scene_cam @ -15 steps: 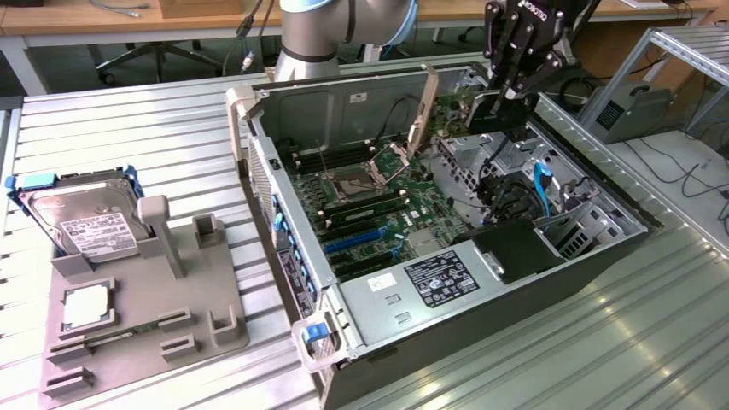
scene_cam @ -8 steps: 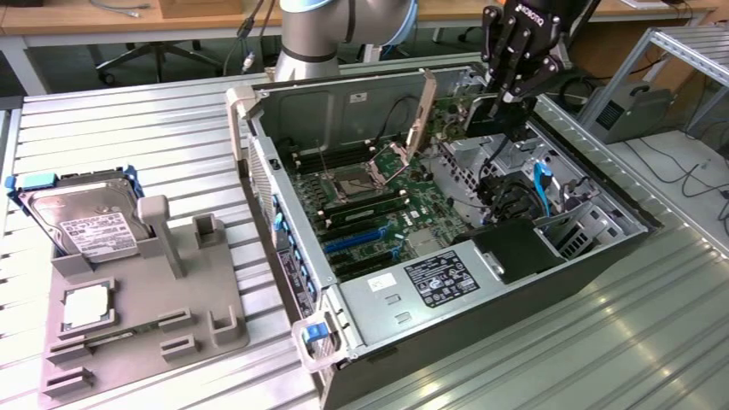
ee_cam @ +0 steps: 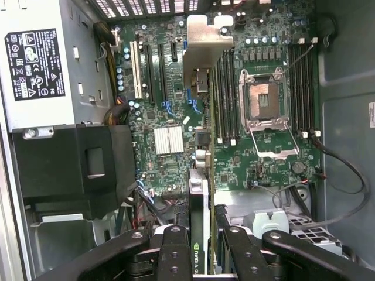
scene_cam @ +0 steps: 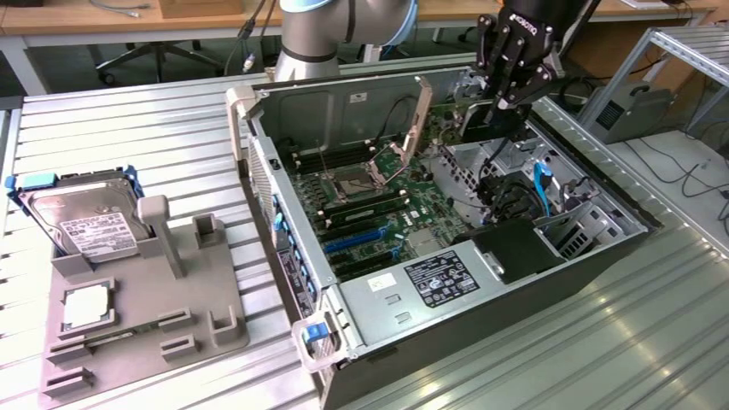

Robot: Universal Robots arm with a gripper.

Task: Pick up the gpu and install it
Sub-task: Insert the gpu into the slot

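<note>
Tray of grey plastic lies nearest, at the exterior view's left, on a slatted metal table. It carries 1 hard drive in a blue frame at its far corner and 1 small square chip flat nearer the front, the two apart. Just beside the tray's edge lies 1 pc case, side panel off, open face up. Inside, at the near end, is 1 power supply w/ a black label, tight vs. the case wall. Past it is the green board w/ 1 cpu socket, its lid bracket standing up, and long slots in rows. Most open room is over the board's middle, btwn supply and socket. On the far side, at the exterior view's right, 1 blue cable and several black ones crowd the drive bay. Above that, 1 gripper is clenched on the gpu, w/ fingers either side of the card. The gpu hangs on edge at abt rim height, not seated in any slot. In the wrist view its thin edge runs out over the board, silver end bracket farthest from the fingers.
</note>
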